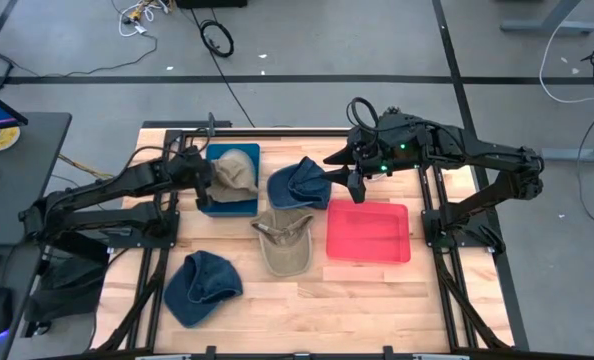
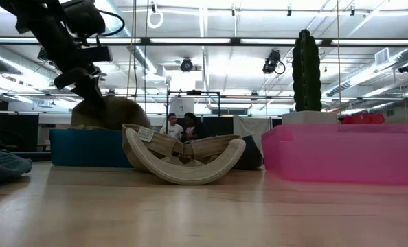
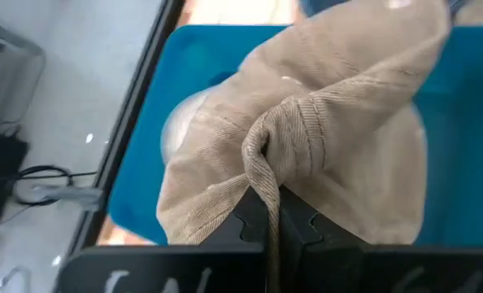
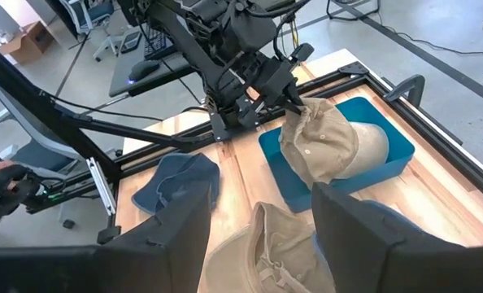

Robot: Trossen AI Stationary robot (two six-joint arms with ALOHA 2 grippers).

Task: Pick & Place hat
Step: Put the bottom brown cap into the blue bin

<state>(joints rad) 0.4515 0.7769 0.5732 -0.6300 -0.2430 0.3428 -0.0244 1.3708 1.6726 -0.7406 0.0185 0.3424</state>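
Observation:
My left gripper (image 1: pixel 205 181) is shut on a tan hat (image 1: pixel 235 174) over the blue bin (image 1: pixel 245 207) at the table's far left. The same hat shows in the left wrist view (image 3: pixel 306 146) and in the right wrist view (image 4: pixel 323 146). My right gripper (image 1: pixel 352 178) is open and hovers between a navy hat (image 1: pixel 297 185) and the pink bin (image 1: pixel 367 232), touching nothing. A second tan hat (image 1: pixel 282 242) lies upside down on its crown at mid-table. A denim-blue hat (image 1: pixel 202 285) lies near the front left. My left gripper pinches a bunched fold of the tan hat's cloth (image 3: pixel 284 134) between its two fingers (image 3: pixel 250 224), coming from the table's left and slanting down. The hat hangs off the fingers with its lower part inside the blue bin (image 4: pixel 388 159). I cannot tell whether it rests on the bin's floor.
The pink bin (image 2: pixel 341 152) stands right of mid-table, below my right gripper's side. The upturned tan hat (image 2: pixel 183 159) sits between the two bins. The denim-blue hat (image 4: pixel 176 185) lies on bare wood near the front left. Black frame rails run along both table sides.

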